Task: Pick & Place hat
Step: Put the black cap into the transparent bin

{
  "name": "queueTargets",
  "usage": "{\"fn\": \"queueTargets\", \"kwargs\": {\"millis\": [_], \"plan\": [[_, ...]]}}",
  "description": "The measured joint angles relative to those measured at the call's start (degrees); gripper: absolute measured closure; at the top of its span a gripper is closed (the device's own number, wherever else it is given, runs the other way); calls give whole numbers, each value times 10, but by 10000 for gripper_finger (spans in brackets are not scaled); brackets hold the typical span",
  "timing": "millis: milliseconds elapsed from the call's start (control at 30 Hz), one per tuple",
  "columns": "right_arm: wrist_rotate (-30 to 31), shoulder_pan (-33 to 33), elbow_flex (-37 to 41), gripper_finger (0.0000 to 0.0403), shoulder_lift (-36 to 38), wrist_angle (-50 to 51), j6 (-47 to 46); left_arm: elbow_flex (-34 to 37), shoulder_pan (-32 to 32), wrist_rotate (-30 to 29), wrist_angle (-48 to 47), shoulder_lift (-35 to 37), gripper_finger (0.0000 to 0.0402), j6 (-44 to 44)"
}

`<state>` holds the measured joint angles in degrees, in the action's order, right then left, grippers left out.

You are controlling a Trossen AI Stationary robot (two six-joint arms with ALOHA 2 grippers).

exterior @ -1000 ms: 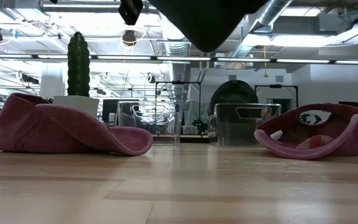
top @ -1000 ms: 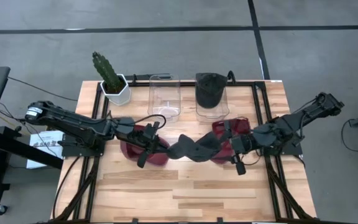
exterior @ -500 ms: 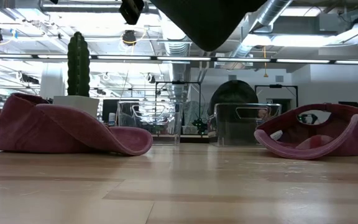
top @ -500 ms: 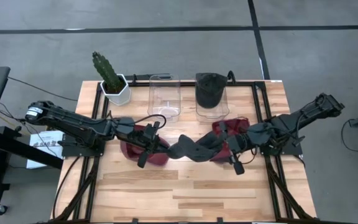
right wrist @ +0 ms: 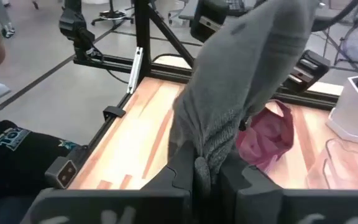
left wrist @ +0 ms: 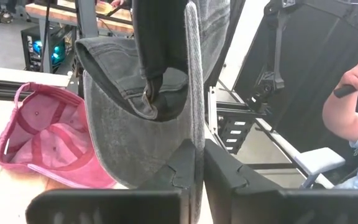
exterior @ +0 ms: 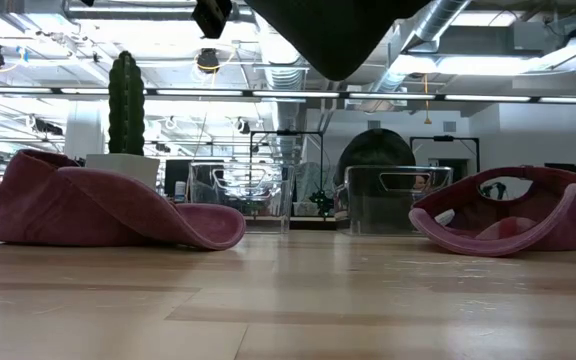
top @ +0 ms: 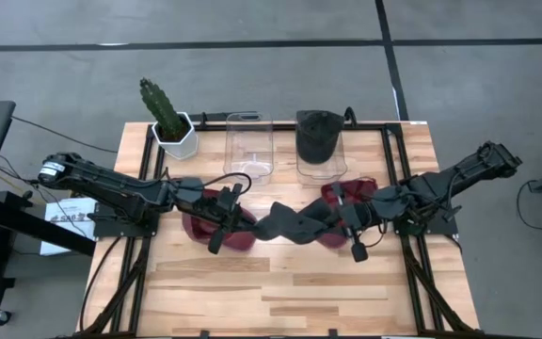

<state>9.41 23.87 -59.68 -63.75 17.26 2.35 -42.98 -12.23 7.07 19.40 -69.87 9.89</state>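
Left gripper [top: 236, 215] over the maroon cloth cap [top: 205, 231] lying on the light wooden surface [top: 290, 292]; its fingers [left wrist: 179, 168] are clamped on one edge of the dark grey fabric hat [top: 294, 224]

Hat is held stretched in the air between both arms, clear of the surface

Right gripper [top: 346, 222] above a second pink cap [top: 332, 193]; fingers [right wrist: 182, 165] are closed on the hat's other edge

Behind: empty clear plastic bin [top: 248, 143], a second bin [top: 320, 155] holding a dark hat

Step judged: two-handed hold. Next move calls for the left gripper to let go, right grip kept
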Motion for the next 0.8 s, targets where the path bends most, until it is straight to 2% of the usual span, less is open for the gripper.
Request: {"fn": "queueTargets", "kwargs": {"millis": [333, 500, 667, 800], "plan": [[14, 0, -23, 391, 0, 3, 23, 0, 0, -25, 7, 0, 323, -1], [13, -9, -61, 391, 0, 51, 27, 0, 0, -50, -19, 0, 298, -7], [5, -44, -94, 391, 0, 128, 30, 0, 2, -60, -40, 1, 287, -51], [-32, -100, -124, 391, 0, 196, 48, 0, 9, -60, -41, 1, 286, -89]]}}
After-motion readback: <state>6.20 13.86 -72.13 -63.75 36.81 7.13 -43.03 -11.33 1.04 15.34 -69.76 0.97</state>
